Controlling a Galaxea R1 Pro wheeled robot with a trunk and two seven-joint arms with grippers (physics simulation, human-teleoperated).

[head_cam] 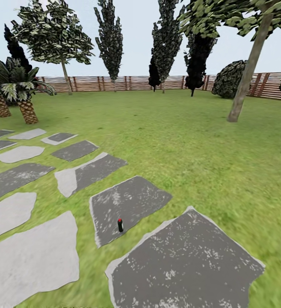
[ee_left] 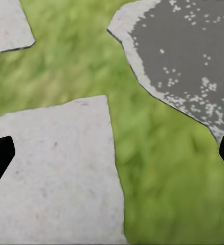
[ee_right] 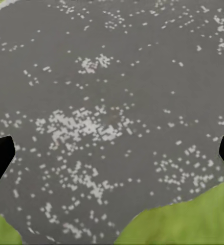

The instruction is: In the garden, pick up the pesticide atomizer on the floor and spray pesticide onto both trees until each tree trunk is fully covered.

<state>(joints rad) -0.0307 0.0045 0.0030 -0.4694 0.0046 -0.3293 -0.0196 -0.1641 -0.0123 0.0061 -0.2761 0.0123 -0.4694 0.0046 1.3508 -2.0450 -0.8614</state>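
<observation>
Pesticide atomizer (head_cam: 120, 224) upright on a dark stepping stone (head_cam: 129, 205), near centre.
No writing readable. Two bare-trunked trees: far left (head_cam: 66, 77), far right (head_cam: 247, 75). Left gripper (ee_left: 112, 153) and right gripper (ee_right: 112, 153) both spread wide, holding nothing.

Pesticide atomizer (head_cam: 120, 224) tiny, detail unreadable; right tree's (head_cam: 247, 72) crown cropped.

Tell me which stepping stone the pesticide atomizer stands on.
The dark grey stepping stone in the middle of the head view holds the pesticide atomizer, upright near its near edge; the larger dark stone and pale stones beside it are bare.
</observation>
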